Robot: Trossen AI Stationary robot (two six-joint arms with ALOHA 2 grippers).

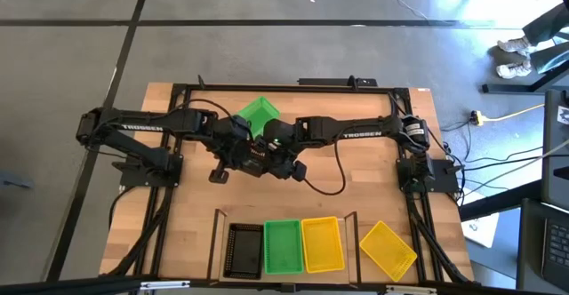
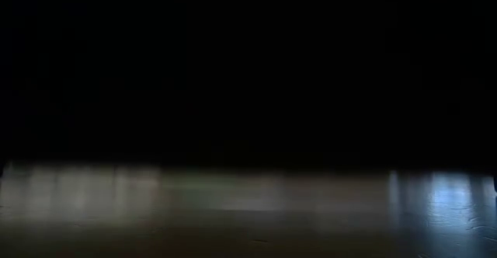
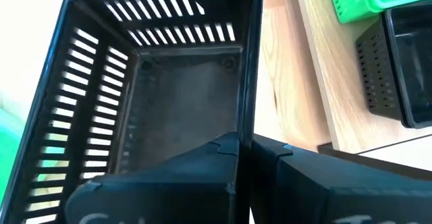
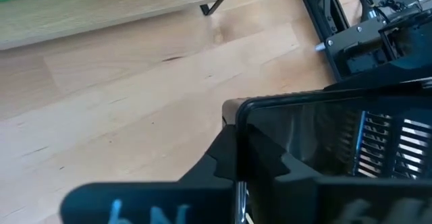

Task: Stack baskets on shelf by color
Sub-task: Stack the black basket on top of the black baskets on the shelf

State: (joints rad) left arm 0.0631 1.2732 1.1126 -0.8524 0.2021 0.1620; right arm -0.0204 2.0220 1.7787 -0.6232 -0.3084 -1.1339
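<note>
Two tools clamp one black basket (image 3: 169,109) mid-bench | left tool (image 3: 246,143), right tool (image 4: 237,166) pinch opposite rims, likely a handover | shelf (image 1: 222,228) holds black, green, yellow stacks.

A light-wood tabletop (image 1: 178,197) stands on grey floor (image 1: 71,64); a yellow cable (image 1: 511,113) and 2 shoes (image 1: 514,57) lie beside it.

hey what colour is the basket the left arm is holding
Black, with slotted sides. The held basket shows best in the left wrist view.

"TROSSEN" on left arm (image 1: 142,127) and, seemingly, right arm (image 1: 360,135).
</note>
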